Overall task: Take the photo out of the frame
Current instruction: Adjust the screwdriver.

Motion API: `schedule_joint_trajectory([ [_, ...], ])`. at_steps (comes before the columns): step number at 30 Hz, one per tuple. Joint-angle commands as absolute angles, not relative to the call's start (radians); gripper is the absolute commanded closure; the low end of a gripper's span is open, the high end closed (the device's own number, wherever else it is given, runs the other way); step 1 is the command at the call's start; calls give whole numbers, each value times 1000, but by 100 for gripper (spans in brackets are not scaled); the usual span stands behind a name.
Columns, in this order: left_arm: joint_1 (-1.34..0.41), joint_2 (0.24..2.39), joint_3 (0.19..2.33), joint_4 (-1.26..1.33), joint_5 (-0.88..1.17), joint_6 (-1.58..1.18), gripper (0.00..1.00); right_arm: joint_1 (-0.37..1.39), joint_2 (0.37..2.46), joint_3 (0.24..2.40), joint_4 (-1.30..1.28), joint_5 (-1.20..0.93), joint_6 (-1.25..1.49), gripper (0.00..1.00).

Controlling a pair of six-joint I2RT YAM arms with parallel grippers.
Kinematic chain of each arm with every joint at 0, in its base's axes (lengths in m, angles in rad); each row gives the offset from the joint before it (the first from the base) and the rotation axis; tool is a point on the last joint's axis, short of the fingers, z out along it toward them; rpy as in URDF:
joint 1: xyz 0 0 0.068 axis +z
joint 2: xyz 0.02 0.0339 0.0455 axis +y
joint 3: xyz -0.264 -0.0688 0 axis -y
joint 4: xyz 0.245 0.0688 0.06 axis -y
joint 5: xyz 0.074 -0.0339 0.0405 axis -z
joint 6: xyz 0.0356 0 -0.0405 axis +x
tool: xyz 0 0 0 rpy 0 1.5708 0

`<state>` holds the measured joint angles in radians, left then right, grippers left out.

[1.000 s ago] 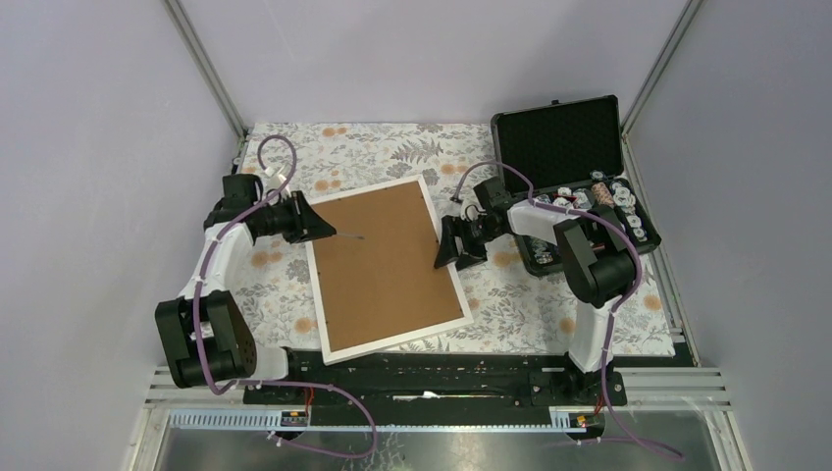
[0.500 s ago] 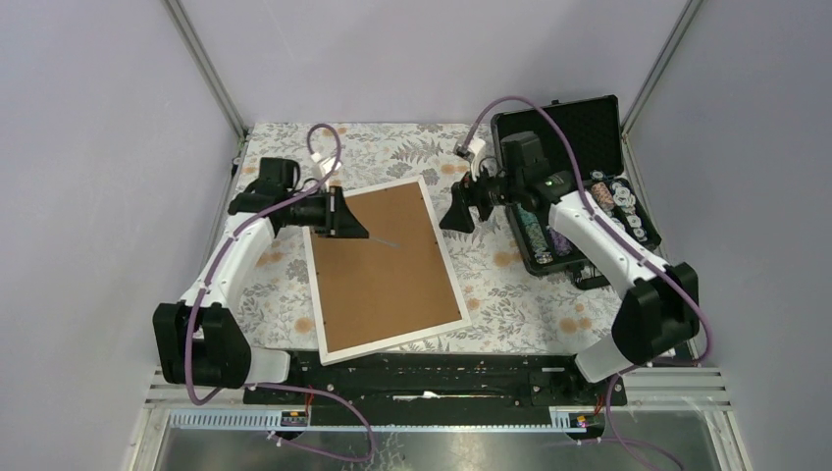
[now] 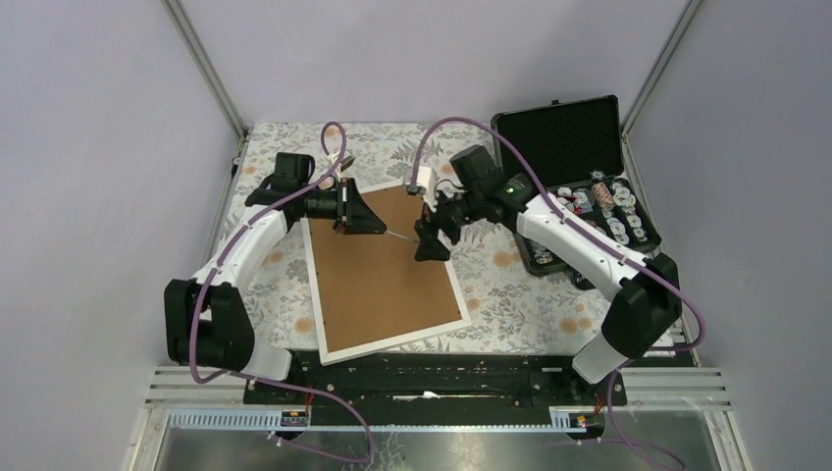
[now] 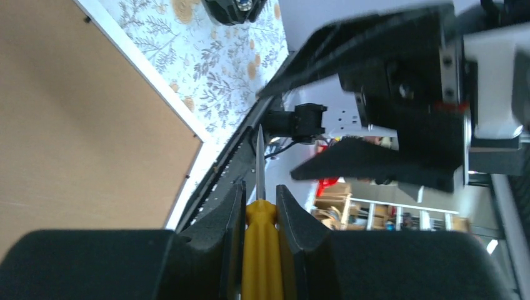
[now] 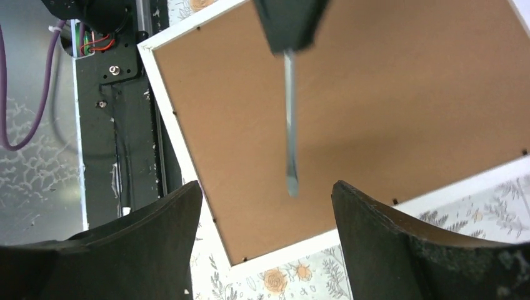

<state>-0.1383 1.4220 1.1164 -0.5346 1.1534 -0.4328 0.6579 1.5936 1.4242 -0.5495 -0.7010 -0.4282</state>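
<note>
The frame (image 3: 383,270) lies face down on the flowered cloth, its brown fibreboard back up inside a thin white border; it also shows in the right wrist view (image 5: 375,112) and the left wrist view (image 4: 81,125). The photo is hidden under the backing. My left gripper (image 3: 368,222) is shut on a yellow-handled screwdriver (image 4: 260,250), whose metal shaft (image 3: 397,235) points right over the frame's upper part. My right gripper (image 3: 429,245) is open and hovers over the frame's right side, facing the shaft's tip (image 5: 291,181), which sits between its fingers.
An open black foam-lined case (image 3: 564,137) with several small items stands at the back right. The flowered cloth (image 3: 549,304) covers the table. A black rail (image 3: 432,378) runs along the near edge by the arm bases.
Both arms have moved inward over the frame. My left gripper carried the screwdriver right and up; my right gripper came left from beside the case to the screwdriver's tip.
</note>
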Motion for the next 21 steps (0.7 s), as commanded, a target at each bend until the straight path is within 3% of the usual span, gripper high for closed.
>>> schedule_joint_trajectory([
  [1,-168,1449,1130,-478,1241,-543,100,755,1628,1527,-595,-603,-476,17],
  [8,-204,1448,1071,-412,1262,-605,100,790,1717,1586,-616,-527,-505,25],
  [11,-205,1447,1052,-379,1277,-640,100,794,1724,1571,-618,-513,-533,44],
  [15,-204,1435,1044,-381,1274,-649,100,800,1705,1540,-603,-521,-539,91],
  [16,-204,1432,1044,-386,1269,-648,93,801,1700,1533,-597,-527,-536,100],
  [18,-204,1429,1049,-429,1251,-613,73,801,1691,1524,-589,-540,-529,100],
  [21,-204,1417,1047,-474,1218,-569,56,800,1689,1522,-587,-560,-521,100],
])
